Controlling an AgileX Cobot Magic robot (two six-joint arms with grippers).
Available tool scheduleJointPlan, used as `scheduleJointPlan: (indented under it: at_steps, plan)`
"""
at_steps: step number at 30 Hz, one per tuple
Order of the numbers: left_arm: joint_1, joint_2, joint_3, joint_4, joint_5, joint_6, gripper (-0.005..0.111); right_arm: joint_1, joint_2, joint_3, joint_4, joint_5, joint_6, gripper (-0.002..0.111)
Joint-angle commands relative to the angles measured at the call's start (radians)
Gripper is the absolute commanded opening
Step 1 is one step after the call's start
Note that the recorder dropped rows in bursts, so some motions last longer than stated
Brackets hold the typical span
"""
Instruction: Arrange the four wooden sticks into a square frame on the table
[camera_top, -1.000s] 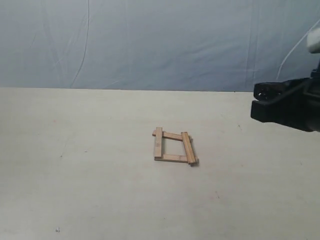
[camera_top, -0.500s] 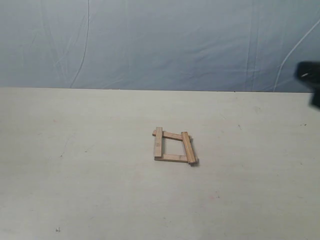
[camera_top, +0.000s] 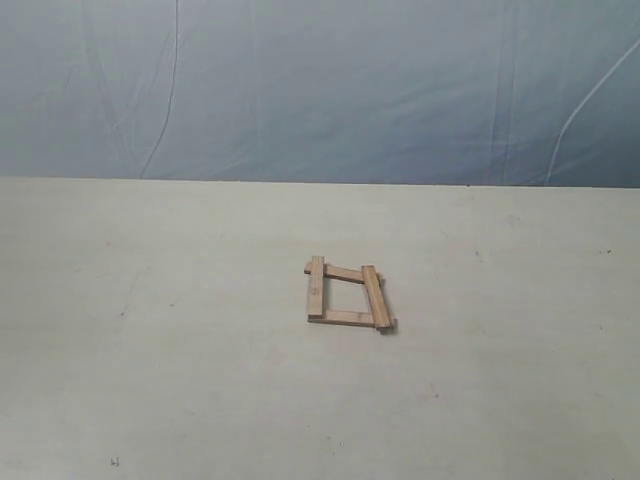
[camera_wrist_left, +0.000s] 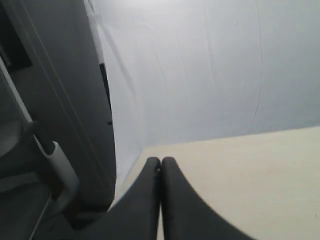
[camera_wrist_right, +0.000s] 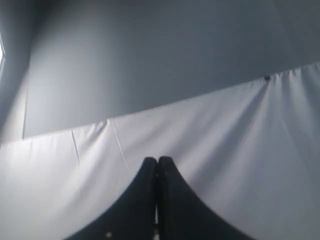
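Square frame (camera_top: 345, 317): near the middle of the worktop (camera_top: 150, 350), corners overlapping, slightly skewed.
Left tool (camera_wrist_left: 160, 162): closed, empty.
Right tool (camera_wrist_right: 157, 162): closed, empty.
Risk: a nudge scatters the loose sticks (camera_top: 316, 287).

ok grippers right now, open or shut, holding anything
left gripper: shut, holding nothing
right gripper: shut, holding nothing

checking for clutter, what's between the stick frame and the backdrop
Just bare table lies between the square frame and the backdrop, per the exterior view.
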Motion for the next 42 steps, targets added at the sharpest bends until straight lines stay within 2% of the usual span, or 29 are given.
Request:
scheduleJointPlan:
  at_steps: [1, 4, 6, 8, 9, 11, 13, 16, 17, 19, 22, 24, 28, 29, 42]
  plan:
    - [-0.017, -0.005, 0.090, 0.018, -0.009, -0.001, 0.000, -0.009, -0.013, 0.102, -0.017, -0.186, -0.002, -0.001]
    - [-0.017, -0.005, 0.105, 0.005, 0.036, -0.001, 0.000, -0.011, -0.013, 0.169, -0.006, 0.016, -0.002, -0.001]
    - [-0.017, -0.005, 0.105, 0.005, 0.062, -0.001, 0.000, -0.011, -0.013, 0.209, 0.118, 0.187, -0.002, -0.001]
    - [-0.017, -0.005, 0.110, 0.011, 0.065, -0.001, 0.000, -0.011, -0.013, 0.209, 0.268, 0.464, -0.002, -0.001]
    - [-0.017, -0.005, 0.119, 0.011, 0.060, -0.001, 0.000, -0.011, -0.013, 0.209, 0.364, 0.681, -0.002, -0.001]
    - [-0.017, -0.005, 0.161, -0.020, -0.009, 0.001, 0.000, -0.009, -0.013, 0.209, 0.374, 0.931, -0.002, -0.001]
    - [-0.017, -0.005, 0.219, -0.082, -0.213, 0.004, 0.000, -0.009, -0.013, 0.207, 0.375, 1.013, -0.002, -0.001]
    - [-0.017, -0.005, 0.319, -0.219, -0.667, 0.002, 0.000, -0.009, -0.013, 0.207, 0.354, 1.010, -0.002, -0.001]
    - [-0.017, -0.005, 0.355, -0.219, -0.791, 0.002, 0.000, -0.009, -0.013, 0.207, 0.333, 1.008, -0.002, -0.001]
    - [-0.017, -0.005, 0.420, -0.216, -0.878, 0.002, 0.000, -0.009, -0.013, 0.207, 0.293, 1.005, -0.002, -0.001]
    - [-0.017, -0.005, 0.489, -0.164, -0.804, 0.002, 0.000, -0.009, -0.013, 0.207, 0.192, 0.996, -0.002, -0.001]
    - [-0.017, -0.005, 0.489, -0.184, -0.726, 0.002, 0.000, -0.009, -0.013, 0.207, 0.114, 0.993, -0.002, -0.001]
    - [-0.017, -0.005, 0.489, -0.414, -0.351, 0.002, 0.000, -0.009, -0.013, 0.207, -0.043, 0.968, 0.035, -0.001]
    - [-0.017, -0.005, 0.489, -0.440, -0.307, 0.002, 0.000, -0.009, -0.013, 0.207, -0.071, 0.963, 0.053, -0.001]
    - [-0.017, -0.005, 0.489, -0.435, -0.297, 0.002, 0.000, -0.009, -0.013, 0.209, -0.119, 0.961, 0.094, -0.001]
